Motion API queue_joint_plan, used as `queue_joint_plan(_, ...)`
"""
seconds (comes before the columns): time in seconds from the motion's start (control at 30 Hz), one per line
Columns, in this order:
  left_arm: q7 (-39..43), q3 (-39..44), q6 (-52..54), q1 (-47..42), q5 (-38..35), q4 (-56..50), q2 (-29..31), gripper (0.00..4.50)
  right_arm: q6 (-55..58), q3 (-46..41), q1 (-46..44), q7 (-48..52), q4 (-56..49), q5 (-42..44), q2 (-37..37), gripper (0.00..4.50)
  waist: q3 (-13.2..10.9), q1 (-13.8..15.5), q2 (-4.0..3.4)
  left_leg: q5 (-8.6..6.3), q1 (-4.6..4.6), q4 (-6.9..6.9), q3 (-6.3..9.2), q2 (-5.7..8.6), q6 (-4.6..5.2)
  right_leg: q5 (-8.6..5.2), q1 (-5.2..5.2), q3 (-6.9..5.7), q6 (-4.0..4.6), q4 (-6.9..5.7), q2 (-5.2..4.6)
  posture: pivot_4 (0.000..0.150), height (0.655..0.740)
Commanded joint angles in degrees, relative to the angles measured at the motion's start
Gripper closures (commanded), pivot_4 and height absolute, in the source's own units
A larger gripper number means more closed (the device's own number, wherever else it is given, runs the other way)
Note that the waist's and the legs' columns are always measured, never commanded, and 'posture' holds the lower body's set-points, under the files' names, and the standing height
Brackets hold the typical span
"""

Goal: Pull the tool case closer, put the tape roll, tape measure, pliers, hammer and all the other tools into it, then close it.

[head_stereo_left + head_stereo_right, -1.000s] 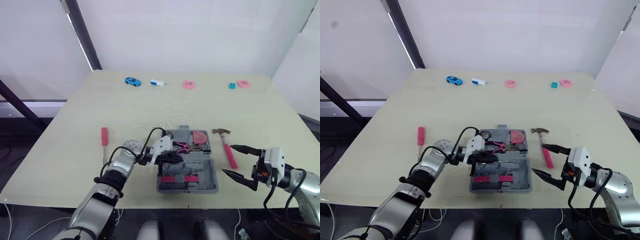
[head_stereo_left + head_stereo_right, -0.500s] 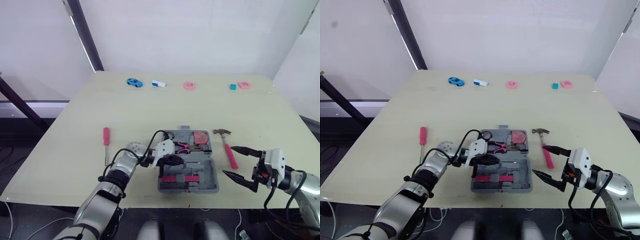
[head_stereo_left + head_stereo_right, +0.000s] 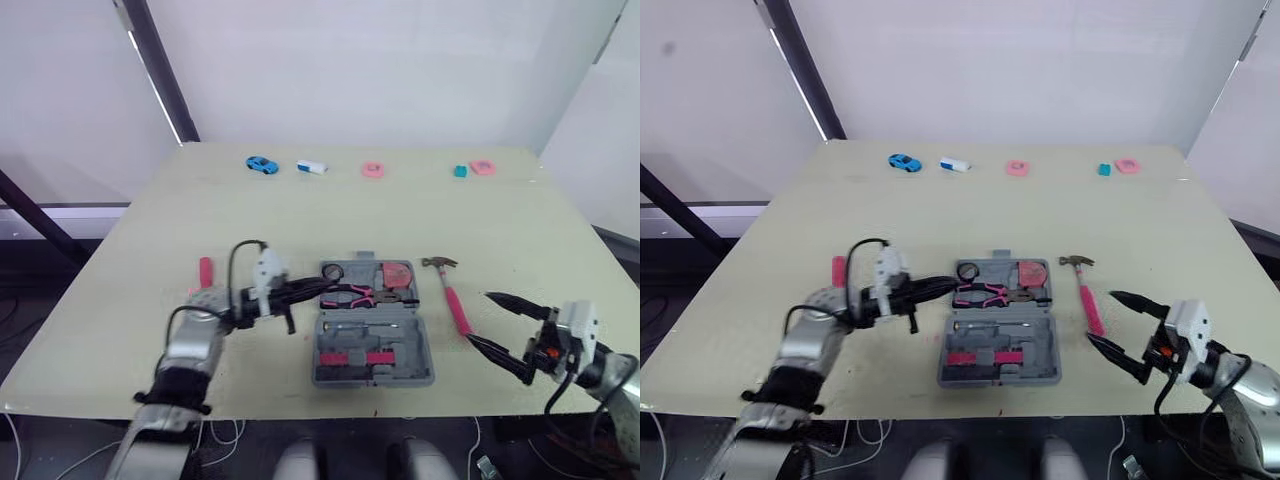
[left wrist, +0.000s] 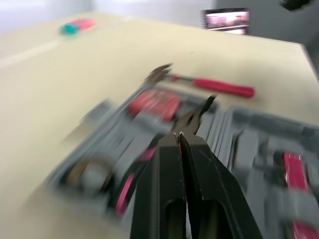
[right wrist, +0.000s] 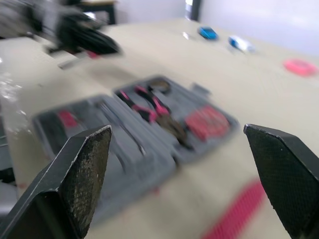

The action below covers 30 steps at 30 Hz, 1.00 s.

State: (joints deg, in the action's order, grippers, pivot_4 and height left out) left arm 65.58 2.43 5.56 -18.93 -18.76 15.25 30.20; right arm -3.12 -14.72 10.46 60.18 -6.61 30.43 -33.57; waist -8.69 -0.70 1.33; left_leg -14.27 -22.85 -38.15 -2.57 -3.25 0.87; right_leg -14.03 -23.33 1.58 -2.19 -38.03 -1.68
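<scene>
Pale cream tabletop (image 3: pixel 300 215) under white walls, and your open grey plastic tool case (image 3: pixel 372 340) sits near the front edge, centred between the arms. Inside, the pink-handled pliers (image 3: pixel 360 294) lie across the far half. Behind them are a small black ring, likely the tape roll (image 3: pixel 332 271), and a red squarish tape measure (image 3: pixel 398 273).

Now the one that matters: the steel-headed hammer with the pink handle (image 3: pixel 455 300) is out on the table, just beside the case's right wall. Its long axis runs almost straight away from you, head at the far end, butt toward the front edge.

Your right gripper (image 3: pixel 480 318) hangs just to the right of that butt, spread wide and empty, pointing left at it. That's your nearer arm by a long way. Watch the line-up, though. One fingertip sits farther out and the other nearer you, so the opening looks to run along the handle rather than across it. I'd say the wrist needs turning before you go in.

Your left gripper (image 3: pixel 318 289) is pinched together with nothing in it, tips at the case's far-left corner beside the pliers' handles. The whole case lies between it and the hammer. A red-handled screwdriver (image 3: pixel 205 271) lies on that arm's outer side, partly hidden behind it.
</scene>
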Motion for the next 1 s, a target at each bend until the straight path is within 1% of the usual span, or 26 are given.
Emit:
queue_joint_plan(0.03, -1.65, 5.22, 2.75, 3.65, -3.30, -4.82, 3.34, 4.35, -3.07, -3.81, 2.34, -1.27, 0.82, -0.01, 0.90, 0.00, -0.01, 0.15, -0.01, 0.00, 0.00, 0.00, 0.00, 0.00, 0.00, 0.00, -0.01, -0.01, 0.00, 0.00, -0.01, 0.150, 0.7400)
queue_joint_plan(0.1, -2.45, 8.21, 3.62, 7.46, -4.56, -6.56, 5.22, 4.35, -3.96, -5.51, 4.76, -1.60, 1.39, -0.07, 1.24, 0.00, -0.01, 0.23, -0.01, 0.00, 0.00, -0.01, -0.05, 0.00, 0.00, -0.02, -0.01, -0.01, 0.02, 0.00, -0.07, 0.150, 0.7400)
queue_joint_plan(0.13, -2.96, 9.78, 3.82, 9.33, -5.17, -7.17, 5.87, 3.84, -4.24, -6.34, 6.03, -1.73, 1.59, 0.06, 1.39, 0.00, -0.01, 0.28, -0.01, 0.00, -0.01, 0.00, -0.08, 0.00, 0.00, -0.06, -0.02, -0.01, 0.07, 0.02, -0.10, 0.150, 0.7400)
queue_joint_plan(0.17, -3.81, 11.36, 3.78, 11.05, -5.44, -7.26, 6.33, 3.62, -4.38, -7.27, 7.27, -2.01, 1.75, 0.26, 1.57, 0.00, -0.01, 0.25, -0.02, -0.01, -0.01, 0.00, -0.09, 0.01, 0.00, -0.10, -0.02, -0.01, 0.14, 0.02, -0.12, 0.150, 0.7400)
queue_joint_plan(0.33, -7.56, 19.08, 1.88, 20.50, -5.82, -6.26, 7.35, 1.30, -5.68, -12.60, 12.85, -3.20, 3.85, 1.55, 3.18, 0.00, -0.01, 0.15, -0.02, -0.02, 0.01, 0.02, -0.15, -0.01, 0.01, -0.13, -0.04, 0.00, 0.20, 0.04, -0.21, 0.150, 0.7400)
queue_joint_plan(0.4, -9.78, 22.04, 1.71, 23.79, -6.24, -6.56, 6.80, 0.27, -6.47, -14.21, 14.81, -2.91, 4.90, 1.97, 3.76, 0.00, -0.01, 0.12, -0.01, -0.02, 0.02, 0.04, -0.16, -0.05, 0.01, -0.14, -0.07, 0.01, 0.20, 0.04, -0.24, 0.150, 0.7400)
queue_joint_plan(0.43, -10.93, 23.60, 1.51, 25.57, -6.54, -6.84, 6.38, 0.12, -6.89, -15.20, 15.81, -3.01, 5.62, 2.20, 4.20, 0.00, -0.01, 0.12, 0.00, -0.02, 0.02, 0.05, -0.15, -0.05, 0.01, -0.14, -0.08, 0.01, 0.20, 0.04, -0.25, 0.150, 0.7400)
queue_joint_plan(0.53, -12.89, 26.34, 1.26, 29.10, -7.23, -7.31, 5.60, 0.12, -8.31, -17.07, 17.50, -3.45, 7.34, 2.29, 5.32, 0.00, 0.00, 0.13, -0.01, -0.03, 0.04, 0.09, -0.11, -0.14, 0.00, -0.17, -0.13, 0.05, 0.16, 0.05, -0.32, 0.150, 0.7400)
queue_joint_plan(0.57, -13.39, 27.14, 1.04, 30.21, -7.35, -7.21, 5.43, 0.12, -8.76, -17.64, 17.99, -3.46, 7.92, 2.47, 5.70, 0.00, 0.00, 0.15, -0.01, -0.03, 0.04, 0.09, -0.11, -0.15, 0.00, -0.26, -0.14, 0.06, 0.01, 0.05, -0.33, 0.150, 0.7400)
queue_joint_plan(0.7, -14.03, 30.08, -0.78, 33.56, -7.66, -4.82, 5.04, 0.12, -9.98, -19.98, 19.69, -3.34, 10.36, 3.19, 6.94, 0.00, 0.00, 0.20, -0.01, -0.04, 0.04, 0.10, -0.07, -0.19, -0.01, -0.27, -0.17, 0.07, 0.00, 0.06, -0.43, 0.150, 0.7400)
queue_joint_plan(0.87, -14.45, 30.11, -2.48, 34.41, -7.28, -3.36, 4.00, 0.12, -10.94, -20.23, 19.64, -2.44, 12.59, 2.94, 6.90, 0.00, 0.01, 0.16, -0.03, -0.05, 0.08, 0.14, -0.08, -0.20, -0.02, -0.28, -0.22, 0.10, 0.00, 0.08, -0.70, 0.150, 0.7400)
queue_joint_plan(1.0, -15.52, 28.40, -2.57, 31.76, -6.90, -3.91, 3.32, 0.12, -10.49, -18.29, 17.92, -2.46, 10.50, 2.60, 6.63, 0.00, 0.02, 0.16, -0.02, -0.06, 0.08, 0.17, -0.09, -0.19, -0.01, -0.26, -0.23, 0.08, 0.02, 0.09, -0.77, 0.150, 0.7400)
